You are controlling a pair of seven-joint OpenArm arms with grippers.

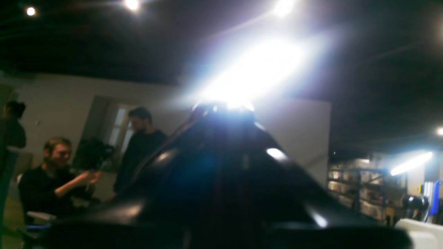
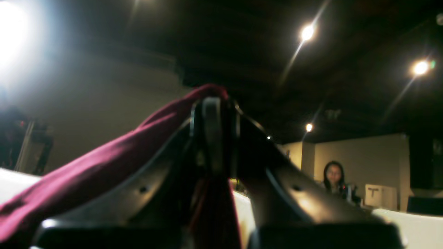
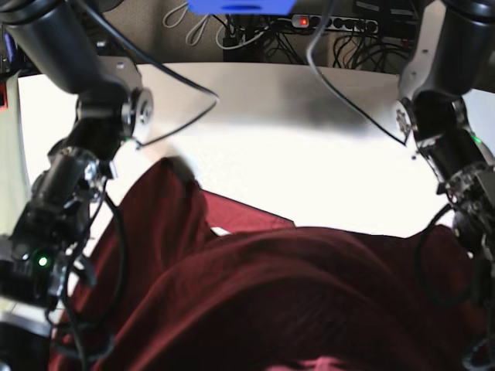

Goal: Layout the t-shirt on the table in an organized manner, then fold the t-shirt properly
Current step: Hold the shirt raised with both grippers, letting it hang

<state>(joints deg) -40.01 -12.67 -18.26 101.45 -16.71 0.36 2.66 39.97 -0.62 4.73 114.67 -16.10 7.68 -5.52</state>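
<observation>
The t-shirt (image 3: 294,301) is a maroon cloth held up off the table (image 3: 309,147), and it fills the lower half of the base view. In the right wrist view my right gripper (image 2: 214,98) is shut, with a fold of the t-shirt (image 2: 104,155) pinched at its tip and draping down to the left. My left gripper (image 1: 223,109) is a dark shape against a glaring lamp. Its fingers meet at the tip, and a dim red strip of cloth shows along and between them. Both grippers sit below the frame in the base view.
Cables and a power strip (image 3: 340,23) lie beyond the table's far edge. The right arm (image 3: 77,178) and the left arm (image 3: 448,154) stand at the table's two sides. People (image 1: 59,173) stand in the room behind.
</observation>
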